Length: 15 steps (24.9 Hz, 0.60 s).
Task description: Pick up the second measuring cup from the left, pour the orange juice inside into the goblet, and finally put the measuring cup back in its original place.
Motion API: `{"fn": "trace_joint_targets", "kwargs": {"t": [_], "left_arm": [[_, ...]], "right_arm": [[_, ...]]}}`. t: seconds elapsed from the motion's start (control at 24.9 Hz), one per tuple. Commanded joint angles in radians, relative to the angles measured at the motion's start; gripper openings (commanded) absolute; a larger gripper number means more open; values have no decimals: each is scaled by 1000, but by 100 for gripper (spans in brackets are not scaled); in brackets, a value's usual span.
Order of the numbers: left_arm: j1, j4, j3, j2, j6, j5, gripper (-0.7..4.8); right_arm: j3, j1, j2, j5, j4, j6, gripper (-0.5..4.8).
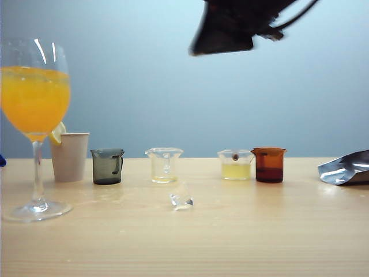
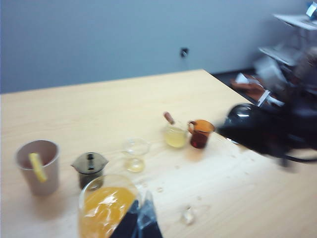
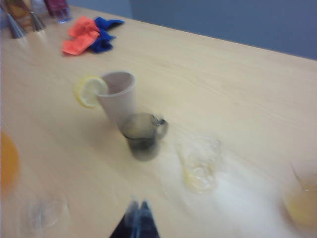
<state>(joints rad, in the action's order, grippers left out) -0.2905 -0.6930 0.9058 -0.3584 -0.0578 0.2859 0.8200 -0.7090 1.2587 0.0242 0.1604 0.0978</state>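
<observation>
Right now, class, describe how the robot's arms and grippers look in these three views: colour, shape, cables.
The right arm is black and bulky, with a thin black cable trailing behind. The right gripper has slim dark fingers with a translucent bluish tinge, tapering together. The left gripper looks alike: dark fingers, one with clear film. No markings are readable.

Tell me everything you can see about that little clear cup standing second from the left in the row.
The small clear colourless measuring cup looks like plastic or glass, beaker-shaped, with a flared pouring lip and a side handle. It stands upright on the light wooden table, between the smoky dark-grey cup and the wider clear cup holding pale yellow liquid, apart from both. It is nearly empty: only a thin yellowish trace sits at its bottom. Nothing touches it; neither the left nor the right jaws are near it.
</observation>
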Motion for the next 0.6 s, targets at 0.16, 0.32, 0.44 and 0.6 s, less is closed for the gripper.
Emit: {"fn": "trace_joint_targets", "kwargs": {"t": [0.16,0.32,0.44,0.6], "left_arm": [[2,45,-173,234,-161,-106,-6],[3,108,-303,356,-186,-107,-6],[2,171,-422,356,-186,-109,-6],[2,277,-541,356,-185,-121,-6]], "right_arm": [[-124,31,-449,6,-245,-32,-7],[-206,35,-702,-26,-398,-43,-7],[-291,42,-905,-40,-516,-46,-7],[-397,44,-1106,-75,-528,-28,-6]]}}
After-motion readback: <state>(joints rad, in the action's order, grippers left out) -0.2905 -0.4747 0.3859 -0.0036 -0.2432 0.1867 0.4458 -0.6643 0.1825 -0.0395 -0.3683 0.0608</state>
